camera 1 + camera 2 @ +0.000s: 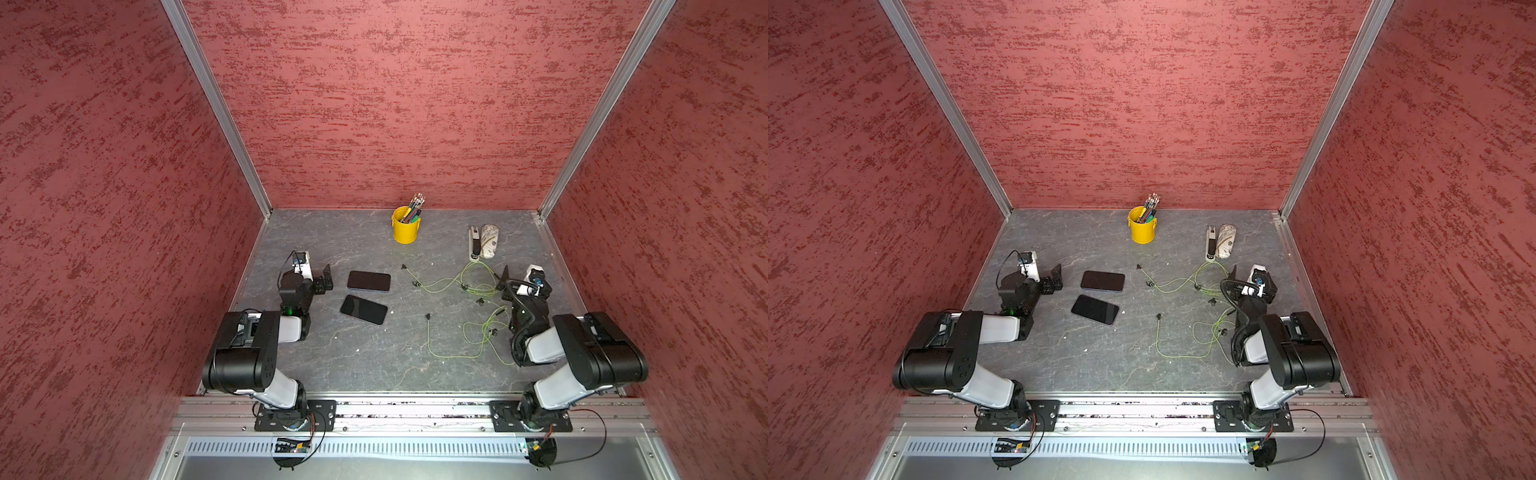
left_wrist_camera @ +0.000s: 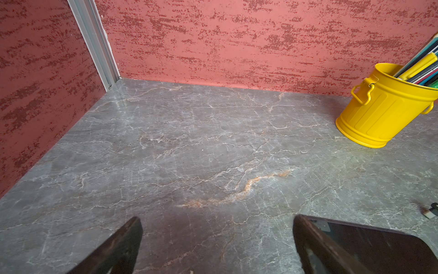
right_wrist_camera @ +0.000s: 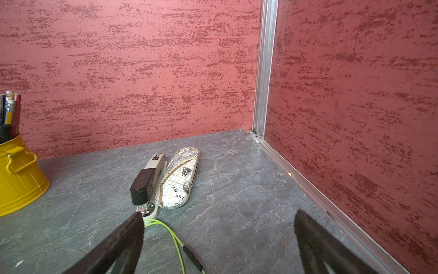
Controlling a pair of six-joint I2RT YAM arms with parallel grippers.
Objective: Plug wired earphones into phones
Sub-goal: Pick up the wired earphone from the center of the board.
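Two black phones lie left of centre in both top views: the far one (image 1: 369, 281) (image 1: 1103, 281) and the near one (image 1: 364, 309) (image 1: 1095, 309). Two sets of yellow-green wired earphones sprawl on the right. The far set (image 1: 482, 286) has its plug (image 1: 403, 266) towards the phones. The near set (image 1: 428, 337) ends in a plug (image 1: 427, 316). No plug touches a phone. My left gripper (image 1: 325, 279) (image 2: 216, 220) stands open beside the far phone (image 2: 391, 249). My right gripper (image 1: 503, 280) (image 3: 219, 215) is open over the far set's cable (image 3: 175, 239), holding nothing.
A yellow bucket (image 1: 405, 230) (image 2: 384, 106) (image 3: 16, 175) of pens stands at the back. A white-and-black stapler (image 1: 473, 241) (image 3: 148, 185) and a map-print case (image 1: 489, 241) (image 3: 177, 180) lie back right. Red walls enclose three sides.
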